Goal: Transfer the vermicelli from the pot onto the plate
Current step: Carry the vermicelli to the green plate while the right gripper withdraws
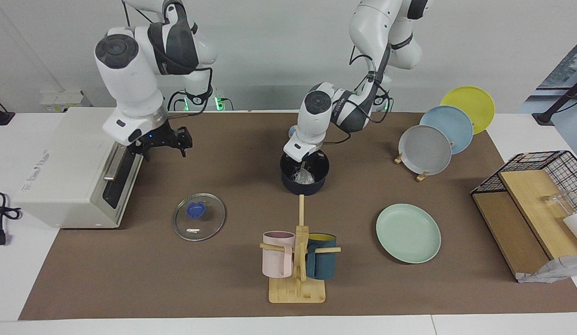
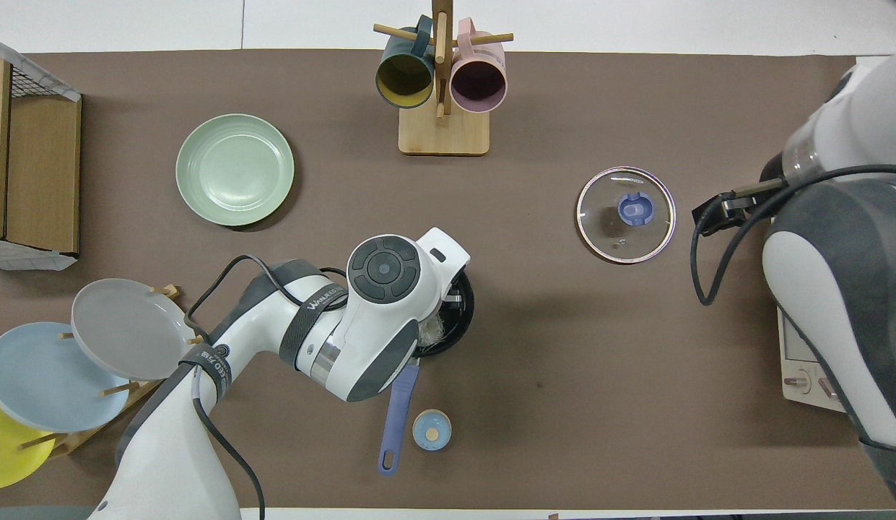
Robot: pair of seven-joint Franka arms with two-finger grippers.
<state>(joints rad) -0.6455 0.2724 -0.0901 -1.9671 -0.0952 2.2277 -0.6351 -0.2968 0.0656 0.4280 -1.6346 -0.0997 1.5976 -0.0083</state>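
Facing view: the left gripper (image 1: 307, 164) reaches down into the navy pot (image 1: 305, 176) at mid-table and appears to be pinching the whitish vermicelli (image 1: 302, 176) inside it, though the fingertips are partly hidden by the rim. The mint-green plate (image 1: 408, 233) lies empty, farther from the robots than the pot and toward the left arm's end, so the left arm is the nearer one for the carry. The right gripper (image 1: 162, 141) hangs high beside the toaster oven (image 1: 67, 165), fingers spread and empty, still drawing back, with the glass lid (image 1: 199, 217) flat on the mat below.

Overhead view: the left arm's wrist covers most of the pot (image 2: 458, 318); a wisp of vermicelli (image 2: 435, 331) shows at its rim. The pot's blue handle (image 2: 397, 415) points toward the robots, away from the plate (image 2: 235, 169).
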